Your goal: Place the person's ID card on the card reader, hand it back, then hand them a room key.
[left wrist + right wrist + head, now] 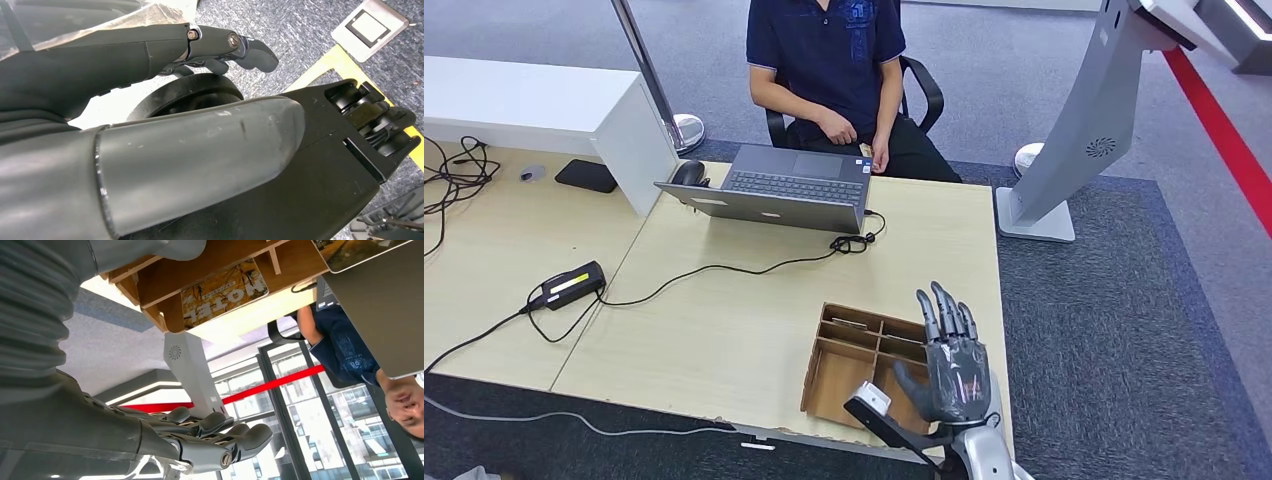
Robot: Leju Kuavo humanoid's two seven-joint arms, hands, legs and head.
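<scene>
My right hand (951, 365) hovers open over the right side of a wooden divided box (849, 352) at the table's front edge, fingers straight and spread, holding nothing. The right wrist view shows its fingers (220, 437) apart from a room key card printed HOTEL (224, 291), which lies in a compartment of the box (165, 275). A black power adapter (574, 283) with a yellow-green label sits on the left table. The seated person (829, 60) holds a small card (865, 152) behind the laptop. My left hand (190, 150) hangs low with fingers extended and nothing in it.
A grey laptop (784, 187) stands open at the table's far edge, its cable (724, 268) trailing across the top to the power adapter. A mouse (689, 173), a phone (586, 175) and a white partition (629, 135) lie at the left. A grey kiosk stand (1074, 150) rises at the right.
</scene>
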